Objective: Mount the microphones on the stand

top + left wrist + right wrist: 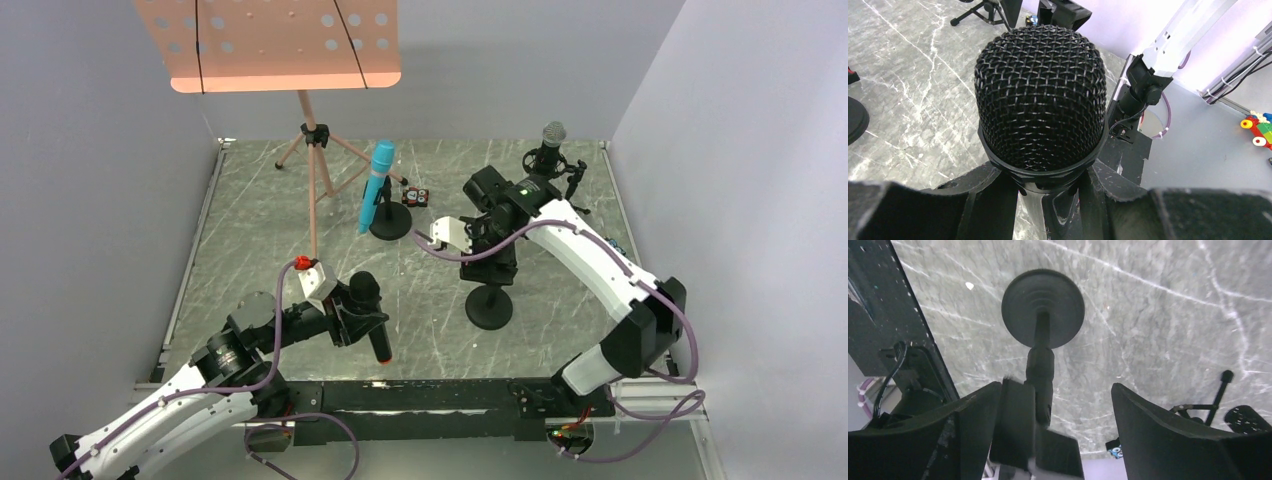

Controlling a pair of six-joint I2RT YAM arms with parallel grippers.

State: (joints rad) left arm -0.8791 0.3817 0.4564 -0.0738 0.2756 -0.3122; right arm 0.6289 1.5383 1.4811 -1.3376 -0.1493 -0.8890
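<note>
Left gripper (1050, 200) is clamped on the black mic (1040, 95), just under the mesh head, so that head fills most of the left wrist view. From the top camera, the mic is held over the worktop (260, 230), left of the empty stand (489, 305) and a bit nearer the arm bases. Its head points away and its orange end (383, 357) points toward the near edge.

Right gripper (1058, 392) sits directly over the empty stand, looking straight down the post at the round base. Its jaws stand wide apart and nothing is gripped. The post is tucked close against one finger (968, 425) while the other finger is well clear of it. It might be touching that first finger, but I honestly can't tell from this angle.

Blue mic (378, 185) is already in a round stand (390, 222) of its own, tilted, behind the empty stand and off to the left. Silver mic (552, 140) stands upright in a tripod stand (560, 175), behind the empty stand and slightly right, close to the back wall. The music stand (268, 40) is further back-left of the empty stand, with its tripod legs on the worktop.
</note>
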